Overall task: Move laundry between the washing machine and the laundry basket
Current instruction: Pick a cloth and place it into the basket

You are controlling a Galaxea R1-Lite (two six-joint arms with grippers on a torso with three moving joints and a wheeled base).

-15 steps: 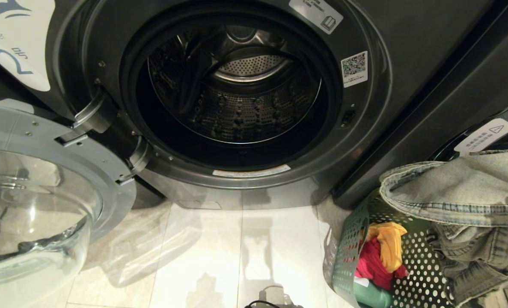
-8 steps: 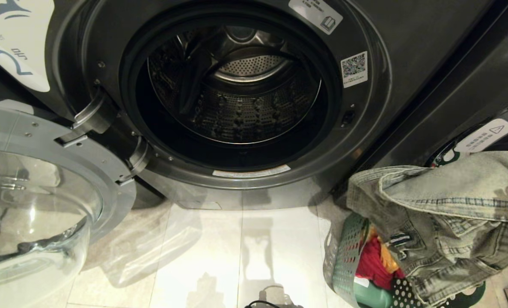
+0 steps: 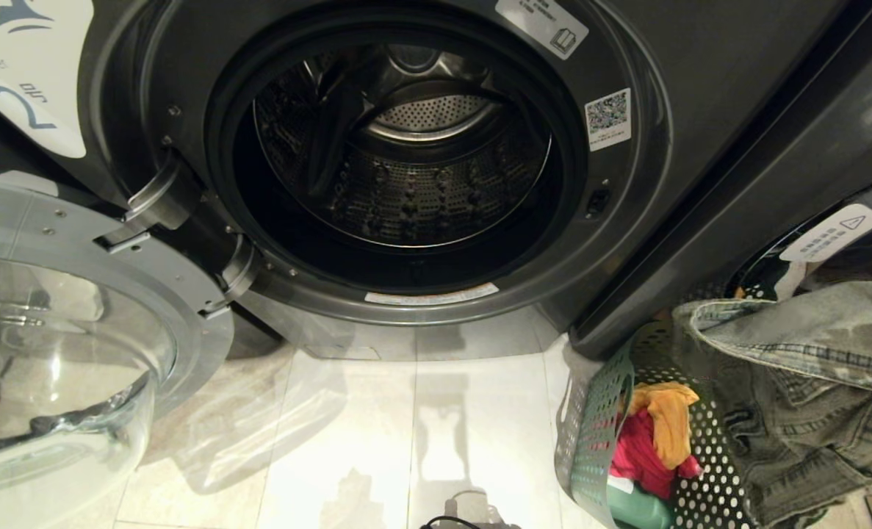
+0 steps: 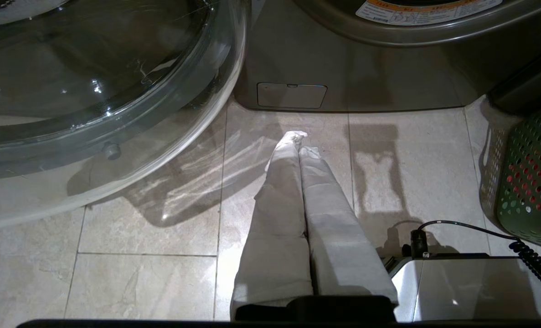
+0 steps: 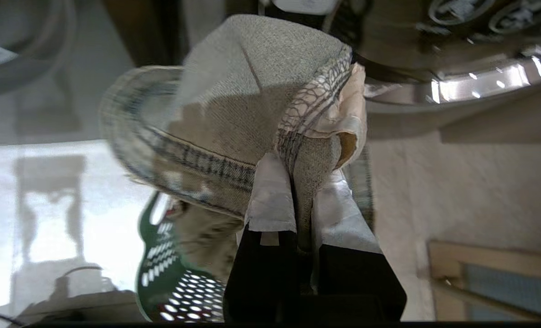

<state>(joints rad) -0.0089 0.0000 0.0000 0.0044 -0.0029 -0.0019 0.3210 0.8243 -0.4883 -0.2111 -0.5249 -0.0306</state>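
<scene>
Jeans hang over the green basket, pinched in the right gripper; washer door open, drum bare. Left gripper closed, empty, above floor.

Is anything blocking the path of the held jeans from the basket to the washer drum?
Nothing visible does. The right gripper holds the jeans above the laundry basket; the washing machine door is swung open to the left, drum empty.

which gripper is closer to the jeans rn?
Right. The right gripper has its jaws shut on the jeans above the laundry basket; the left gripper hangs shut over the floor, well apart.
</scene>
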